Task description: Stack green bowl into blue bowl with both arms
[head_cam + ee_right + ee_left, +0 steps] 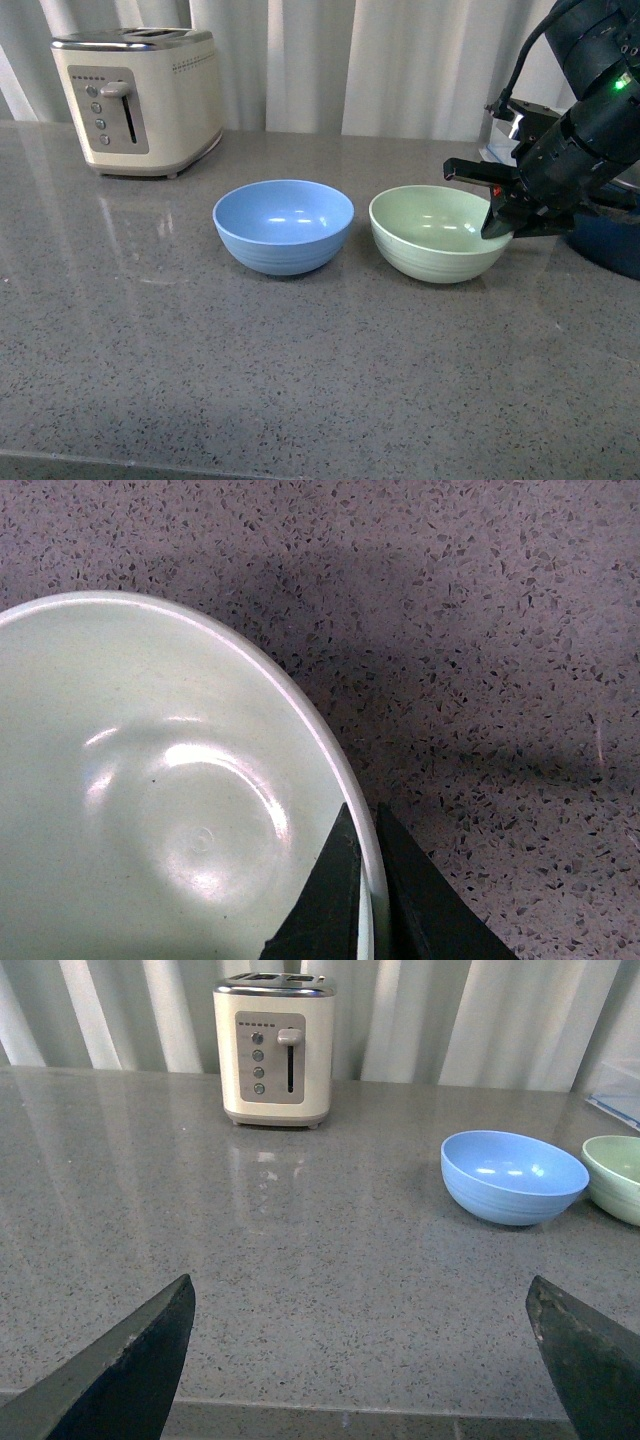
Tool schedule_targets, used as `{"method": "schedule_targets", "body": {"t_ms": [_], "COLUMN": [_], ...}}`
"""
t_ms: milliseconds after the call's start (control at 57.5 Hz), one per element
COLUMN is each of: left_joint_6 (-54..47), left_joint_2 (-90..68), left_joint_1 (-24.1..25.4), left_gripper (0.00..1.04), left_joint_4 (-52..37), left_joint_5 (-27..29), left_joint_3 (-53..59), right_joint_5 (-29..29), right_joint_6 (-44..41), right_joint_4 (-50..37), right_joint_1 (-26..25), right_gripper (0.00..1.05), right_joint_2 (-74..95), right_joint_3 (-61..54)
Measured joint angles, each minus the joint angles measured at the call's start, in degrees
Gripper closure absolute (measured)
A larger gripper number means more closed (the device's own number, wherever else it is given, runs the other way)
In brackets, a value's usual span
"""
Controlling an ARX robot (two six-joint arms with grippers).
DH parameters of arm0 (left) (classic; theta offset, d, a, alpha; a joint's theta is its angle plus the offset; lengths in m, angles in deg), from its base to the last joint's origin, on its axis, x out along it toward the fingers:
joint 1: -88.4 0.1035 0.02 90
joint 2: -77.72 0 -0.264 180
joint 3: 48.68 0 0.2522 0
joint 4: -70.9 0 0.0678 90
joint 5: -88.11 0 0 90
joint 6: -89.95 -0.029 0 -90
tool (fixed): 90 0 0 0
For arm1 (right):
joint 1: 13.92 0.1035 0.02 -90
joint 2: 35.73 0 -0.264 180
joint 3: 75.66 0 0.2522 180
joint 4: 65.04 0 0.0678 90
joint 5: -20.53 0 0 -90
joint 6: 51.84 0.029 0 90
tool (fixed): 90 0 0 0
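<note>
Cream toaster (274, 1050) on grey counter (300, 1240), blue bowl (514, 1177) beside green bowl (618, 1175), left jaws spread wide.

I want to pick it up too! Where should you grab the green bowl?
The green bowl: pinch its thin rim on the side away from the blue bowl, one finger inside, one outside, coming from above. It's too wide to grab whole.

A grey speckled stone countertop (300, 380) filled the scene, its polished surface carrying soft, pale reflections toward the far left. Pleated white curtains (400, 60) hung along the whole far edge in even, diffuse light. A cream two-slot toaster (140, 100) stood at the far left, and a dark blue vessel (612, 248) sat partly out of view at the right.
</note>
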Motion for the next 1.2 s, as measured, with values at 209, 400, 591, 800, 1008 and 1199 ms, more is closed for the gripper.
{"method": "schedule_targets", "body": {"t_ms": [209, 400, 591, 800, 1008, 1199], "left_joint_6": [0.0, 0.0, 0.0, 0.0, 0.0, 0.0], "left_joint_2": [0.0, 0.0, 0.0, 0.0, 0.0, 0.0], "left_joint_1": [0.0, 0.0, 0.0, 0.0, 0.0, 0.0], "left_gripper": [0.07, 0.07, 0.07, 0.07, 0.07, 0.07], "left_joint_4": [0.0, 0.0, 0.0, 0.0, 0.0, 0.0], "left_joint_5": [0.0, 0.0, 0.0, 0.0, 0.0, 0.0], "left_joint_3": [0.0, 0.0, 0.0, 0.0, 0.0, 0.0], "right_joint_5": [0.68, 2.19, 3.76, 5.35, 6.25, 6.73], "right_joint_6": [-0.72, -1.16, -1.38, -1.73, -2.38, -2.89], "right_joint_4": [0.31, 1.57, 2.47, 3.78, 4.57, 5.6], "right_joint_1": [-0.42, -0.15, 1.49, 4.2, 6.54, 8.44], "right_gripper": [1.04, 1.04, 1.04, 1.04, 1.04, 1.04], "right_joint_2": [-0.42, -2.03, -4.07, -4.28, -3.8, -1.6], "right_joint_3": [0.96, 3.48, 5.44, 7.26, 9.97, 12.74]}}
